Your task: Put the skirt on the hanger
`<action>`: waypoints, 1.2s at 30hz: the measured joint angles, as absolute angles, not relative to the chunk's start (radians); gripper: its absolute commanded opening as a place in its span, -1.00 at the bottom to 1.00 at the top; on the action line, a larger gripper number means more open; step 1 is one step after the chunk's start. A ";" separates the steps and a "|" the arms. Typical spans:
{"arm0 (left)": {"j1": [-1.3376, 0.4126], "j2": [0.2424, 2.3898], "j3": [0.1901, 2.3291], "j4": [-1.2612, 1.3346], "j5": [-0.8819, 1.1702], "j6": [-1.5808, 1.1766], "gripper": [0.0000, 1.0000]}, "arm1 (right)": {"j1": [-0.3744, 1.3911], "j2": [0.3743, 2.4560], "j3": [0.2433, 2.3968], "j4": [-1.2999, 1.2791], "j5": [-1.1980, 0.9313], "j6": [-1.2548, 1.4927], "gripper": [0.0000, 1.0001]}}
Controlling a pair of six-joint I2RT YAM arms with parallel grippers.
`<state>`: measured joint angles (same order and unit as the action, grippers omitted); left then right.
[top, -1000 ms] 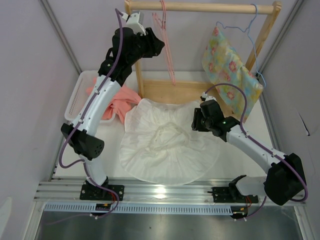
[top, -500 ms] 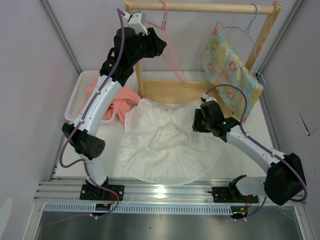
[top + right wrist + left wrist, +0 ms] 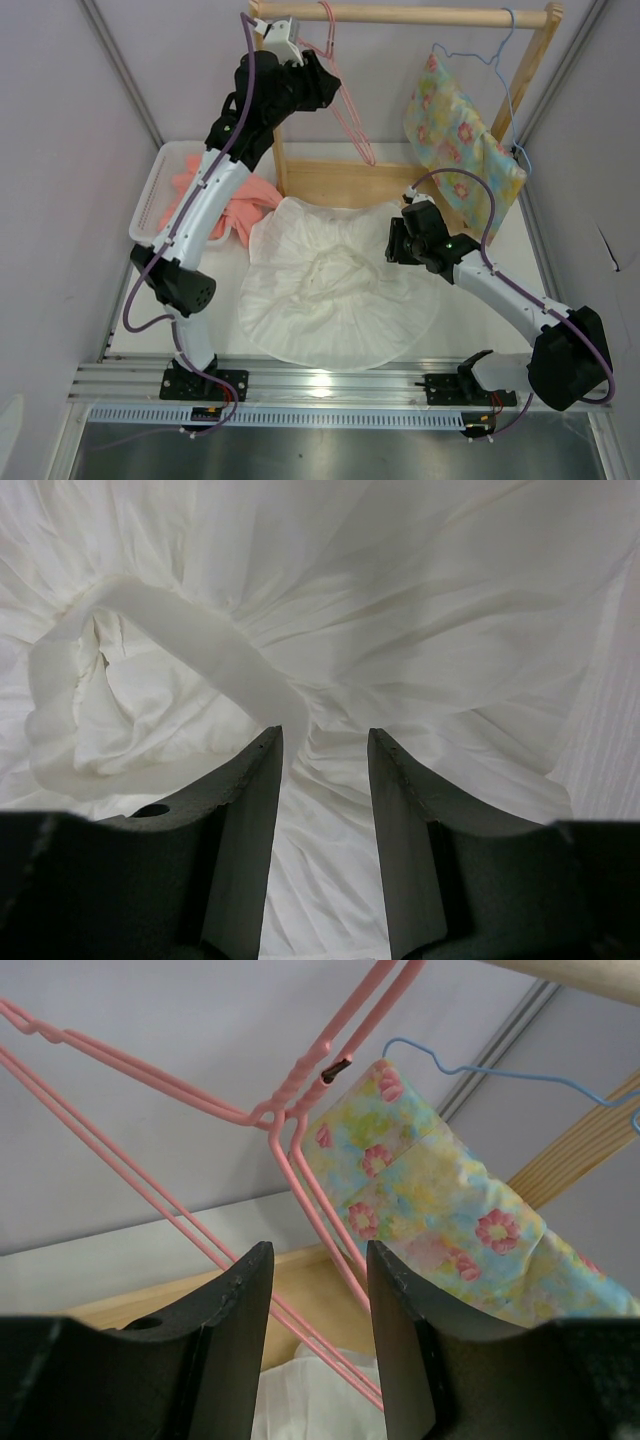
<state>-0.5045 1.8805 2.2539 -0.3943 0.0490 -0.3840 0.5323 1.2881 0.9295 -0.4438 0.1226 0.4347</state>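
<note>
The white ruffled skirt (image 3: 330,290) lies spread flat on the table, its gathered waistband (image 3: 190,630) bunched at the middle. The pink wire hanger (image 3: 365,155) hangs by its hook from the wooden rail, lower end tilted to the right. My left gripper (image 3: 322,88) is raised beside it, just under the rail. In the left wrist view the hanger (image 3: 288,1098) wires cross the gap of the open left gripper (image 3: 318,1250), with a strip of skirt (image 3: 300,1400) far below. My right gripper (image 3: 393,243) hovers open over the skirt's right part; in its wrist view the right gripper (image 3: 322,738) has only skirt (image 3: 420,600) fabric beneath it.
The wooden rack rail (image 3: 420,15) runs across the back and its base board (image 3: 340,180) sits behind the skirt. A light blue hanger with a yellow floral cloth (image 3: 460,130) hangs at the right. A white basket (image 3: 160,180) with salmon-pink clothes (image 3: 240,205) stands at the left.
My left gripper has risen toward the rail. The pink hanger's lower end has swung to the right. The right arm and the skirt have not moved.
</note>
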 measured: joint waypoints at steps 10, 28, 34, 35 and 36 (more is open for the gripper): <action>-0.506 1.900 2.256 -0.424 0.001 -0.384 -0.10 | 0.525 1.288 0.929 -0.444 0.122 0.432 -0.10; -0.529 1.907 2.265 -0.483 -0.126 -0.366 -0.25 | 0.522 1.287 0.913 -0.443 0.118 0.432 -0.10; -0.547 1.907 2.279 -0.501 -0.181 -0.351 -0.25 | 0.522 1.287 0.913 -0.443 0.115 0.432 -0.11; -0.548 1.907 2.279 -0.502 -0.186 -0.347 -0.25 | 0.522 1.287 0.913 -0.443 0.115 0.432 -0.11; -0.550 1.907 2.279 -0.505 -0.193 -0.345 -0.25 | 0.522 1.287 0.913 -0.443 0.115 0.432 -0.10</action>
<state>-0.5499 1.9072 2.2791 -0.5045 -0.1932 -0.3447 0.5217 1.2873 0.9131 -0.4427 0.1146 0.4324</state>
